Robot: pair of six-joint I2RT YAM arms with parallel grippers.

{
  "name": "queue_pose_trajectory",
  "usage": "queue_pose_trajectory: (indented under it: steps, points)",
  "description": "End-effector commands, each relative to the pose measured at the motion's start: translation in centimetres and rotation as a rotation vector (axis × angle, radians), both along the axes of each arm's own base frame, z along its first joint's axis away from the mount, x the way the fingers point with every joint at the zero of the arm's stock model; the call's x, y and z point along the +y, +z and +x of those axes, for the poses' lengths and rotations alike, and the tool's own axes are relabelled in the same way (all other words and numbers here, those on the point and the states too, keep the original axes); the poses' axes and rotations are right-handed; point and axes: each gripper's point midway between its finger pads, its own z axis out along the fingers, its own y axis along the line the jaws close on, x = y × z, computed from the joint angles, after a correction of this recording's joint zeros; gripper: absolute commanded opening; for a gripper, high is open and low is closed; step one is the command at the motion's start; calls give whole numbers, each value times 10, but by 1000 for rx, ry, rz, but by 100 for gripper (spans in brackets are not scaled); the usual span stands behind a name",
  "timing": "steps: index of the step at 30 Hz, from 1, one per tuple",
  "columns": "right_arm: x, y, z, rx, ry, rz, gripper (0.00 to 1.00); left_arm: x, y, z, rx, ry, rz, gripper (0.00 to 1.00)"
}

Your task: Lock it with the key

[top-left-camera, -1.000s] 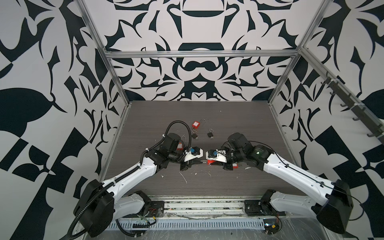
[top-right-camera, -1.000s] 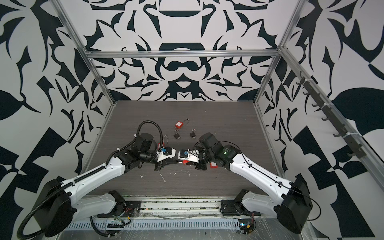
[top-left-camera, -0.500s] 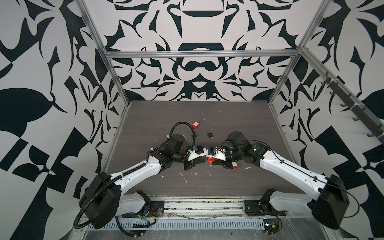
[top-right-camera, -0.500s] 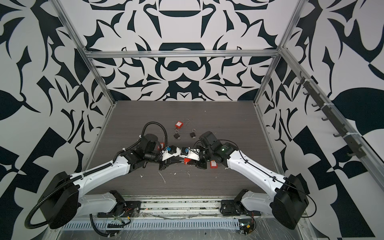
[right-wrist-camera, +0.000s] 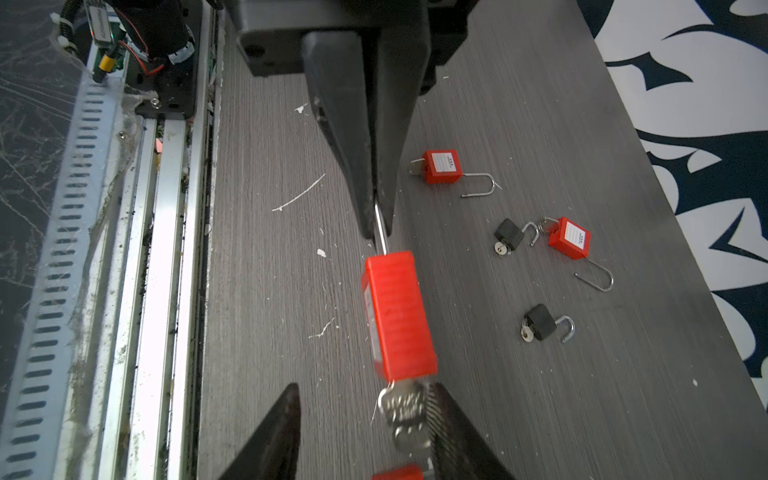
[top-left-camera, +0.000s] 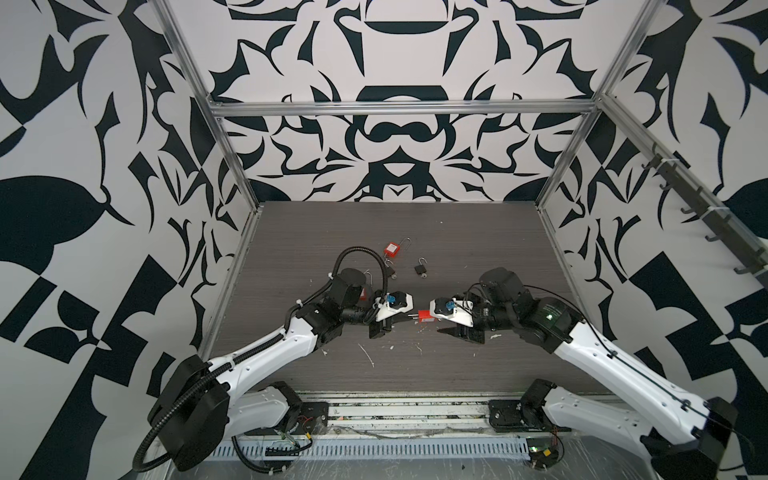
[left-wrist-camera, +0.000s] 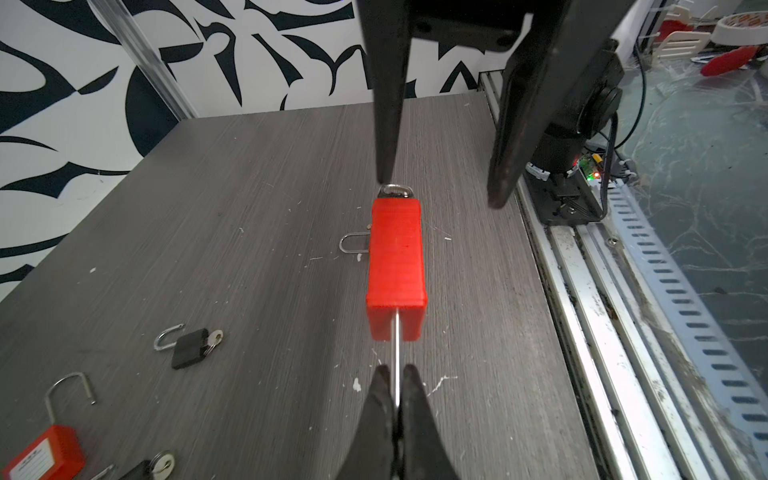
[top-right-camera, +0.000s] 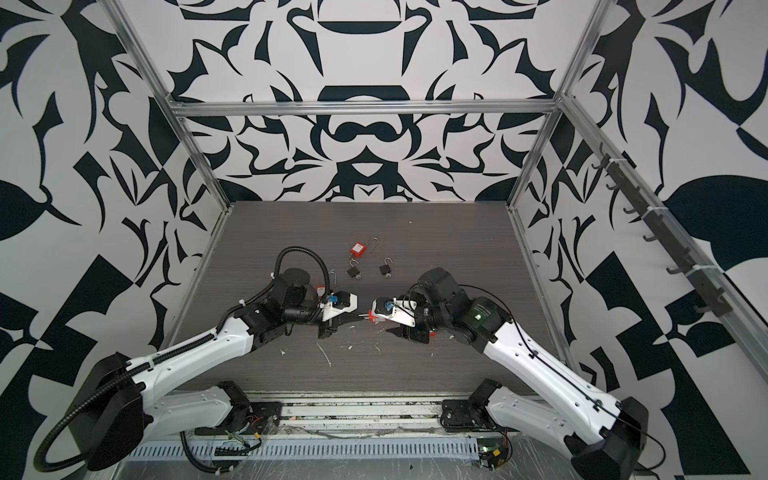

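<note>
My left gripper (left-wrist-camera: 395, 374) is pinched tight on the shackle (left-wrist-camera: 397, 340) of the red padlock (left-wrist-camera: 397, 257). It holds the lock level above the table (left-wrist-camera: 208, 187) so the keyhole end faces my other arm. My right gripper (right-wrist-camera: 365, 390) has its jaws apart around the key (right-wrist-camera: 405, 405) in that end. One finger (right-wrist-camera: 442, 409) seems to touch it, the other is clear. I judge one end is braced so the other can be turned. Spare padlocks (right-wrist-camera: 540, 324) lie aside on the table.
</note>
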Motion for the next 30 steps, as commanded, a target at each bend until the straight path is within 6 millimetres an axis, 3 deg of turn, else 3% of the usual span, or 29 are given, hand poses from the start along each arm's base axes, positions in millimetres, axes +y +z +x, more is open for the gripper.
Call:
queue_pose_trajectory:
  steps: [1,10,18,30]
  points:
    - [-12,-1,-5,27,-52,-25,49,2,9,-4,-23,-25,-7,0]
    - [-1,-7,2,29,-18,-29,34,3,9,-9,-8,-41,-6,0]
    - [1,-9,21,-30,-61,-45,34,5,10,-13,-6,-51,-15,0]
    - [12,-23,25,24,-37,-55,36,2,11,-13,-6,-64,-13,0]
